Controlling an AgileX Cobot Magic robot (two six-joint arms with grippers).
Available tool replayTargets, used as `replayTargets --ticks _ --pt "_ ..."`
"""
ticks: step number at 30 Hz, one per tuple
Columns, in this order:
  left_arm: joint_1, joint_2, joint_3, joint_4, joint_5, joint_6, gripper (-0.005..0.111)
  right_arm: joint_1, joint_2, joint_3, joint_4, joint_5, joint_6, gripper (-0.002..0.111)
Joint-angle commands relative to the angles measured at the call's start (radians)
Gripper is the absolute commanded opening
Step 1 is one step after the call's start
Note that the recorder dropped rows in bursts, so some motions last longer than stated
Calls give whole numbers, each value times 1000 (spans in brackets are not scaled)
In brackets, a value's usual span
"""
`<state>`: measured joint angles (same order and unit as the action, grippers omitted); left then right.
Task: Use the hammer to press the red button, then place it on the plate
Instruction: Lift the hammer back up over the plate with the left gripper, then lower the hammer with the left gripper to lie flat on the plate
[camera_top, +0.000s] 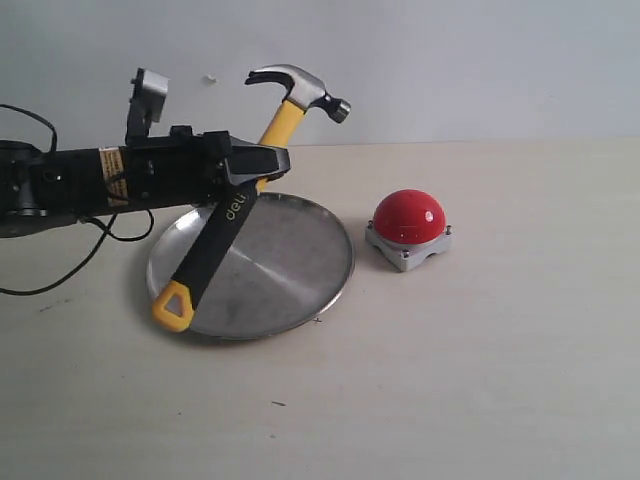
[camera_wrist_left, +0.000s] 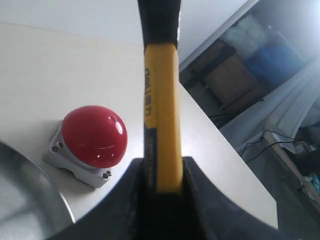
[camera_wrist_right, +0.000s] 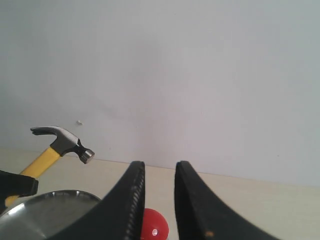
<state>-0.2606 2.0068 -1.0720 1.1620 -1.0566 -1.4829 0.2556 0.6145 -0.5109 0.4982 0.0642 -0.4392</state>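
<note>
My left gripper (camera_top: 262, 165) is shut on the hammer (camera_top: 228, 222), gripping the handle near its middle (camera_wrist_left: 161, 140). The hammer is held up at a slant: its dark head (camera_top: 300, 90) points up and right, and its yellow looped end (camera_top: 172, 305) hangs low over the plate (camera_top: 290, 262). The red button (camera_top: 409, 217) on its grey base sits on the table to the right of the plate, apart from the hammer, and shows as well as the red button (camera_wrist_left: 94, 136) in the left wrist view. My right gripper (camera_wrist_right: 159, 167) is open and empty, out of the exterior view, looking over the button (camera_wrist_right: 153, 230) and the hammer head (camera_wrist_right: 62, 141).
A pale table (camera_top: 480, 380) carries everything, with a plain wall behind. Black cables (camera_top: 60, 270) trail on the table at the left under my left arm. Past the table's far edge the left wrist view shows room clutter (camera_wrist_left: 260, 75).
</note>
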Motion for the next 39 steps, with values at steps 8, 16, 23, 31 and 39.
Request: replayTargets --ticks 8,16,23,31,39 --pt "15 131 -147 -14 -139 -69 0 0 -3 6 -1 -4 -3 22" --pt "42 192 -148 -21 -138 -91 0 0 -3 6 -1 -6 -3 22" --pt "42 252 -149 -42 -124 -62 0 0 -3 6 -1 -6 -3 22" --pt "42 254 -149 -63 9 -39 0 0 -3 6 -1 -6 -3 22" --pt "42 254 -149 -68 37 -37 0 0 -3 6 -1 -6 -3 22"
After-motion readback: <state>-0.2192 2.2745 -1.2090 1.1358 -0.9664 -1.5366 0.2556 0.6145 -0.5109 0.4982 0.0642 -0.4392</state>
